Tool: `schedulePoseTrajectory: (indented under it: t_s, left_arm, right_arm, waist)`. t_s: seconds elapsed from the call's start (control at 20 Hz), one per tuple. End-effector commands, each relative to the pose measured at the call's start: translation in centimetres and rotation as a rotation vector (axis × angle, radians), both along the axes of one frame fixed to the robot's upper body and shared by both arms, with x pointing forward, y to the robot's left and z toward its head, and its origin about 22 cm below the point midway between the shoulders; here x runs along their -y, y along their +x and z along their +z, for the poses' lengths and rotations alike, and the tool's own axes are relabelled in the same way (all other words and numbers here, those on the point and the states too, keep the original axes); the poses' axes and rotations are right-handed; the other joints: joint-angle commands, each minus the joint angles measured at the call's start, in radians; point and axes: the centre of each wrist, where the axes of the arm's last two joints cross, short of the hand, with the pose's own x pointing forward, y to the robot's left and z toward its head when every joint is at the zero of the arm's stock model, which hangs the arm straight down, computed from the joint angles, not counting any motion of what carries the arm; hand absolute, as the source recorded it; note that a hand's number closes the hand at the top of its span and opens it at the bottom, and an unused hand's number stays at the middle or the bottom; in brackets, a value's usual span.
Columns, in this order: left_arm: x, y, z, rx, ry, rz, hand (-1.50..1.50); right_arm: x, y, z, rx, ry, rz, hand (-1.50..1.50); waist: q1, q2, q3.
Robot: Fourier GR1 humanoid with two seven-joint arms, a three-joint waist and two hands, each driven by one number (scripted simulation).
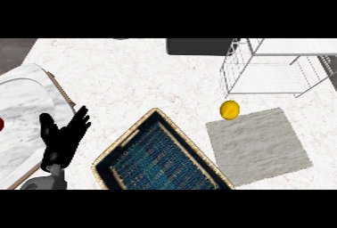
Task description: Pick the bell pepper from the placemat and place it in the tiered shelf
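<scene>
Noting the round yellow bell pepper (pixel 230 109) sitting on the grey fabric placemat's (pixel 263 149) far-left corner, well right of the black left hand (pixel 61 139) resting open, empty, at the worktop's (pixel 132 75) left edge.

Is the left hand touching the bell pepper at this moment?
Apart. The head view shows the left hand open near the left edge, with the woven basket lying between it and the bell pepper.

One head view, looking steeply down onto the counter (pixel 132 75), far edge at top
</scene>
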Motion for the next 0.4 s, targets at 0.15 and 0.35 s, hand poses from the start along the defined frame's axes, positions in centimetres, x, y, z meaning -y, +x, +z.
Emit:
schedulePoseTrajectory:
  t_s: [0.15, 0.35]
  left_arm:
    - [-0.1, 0.2, 0.2, 0.004, 0.012, 0.004, 0.0]
    - [-1.1, 0.5, 0.1, 0.003, 0.009, -0.002, 0.0]
  right_arm:
    - [6.7, -4.9, -1.4, 0.003, 0.061, 0.015, -1.5]
    - [10.2, -8.6, -1.7, 0.005, 0.055, 0.036, -1.5]
  waist:
    - [0.002, 0.002, 0.001]
    - [0.001, 0.004, 0.002]
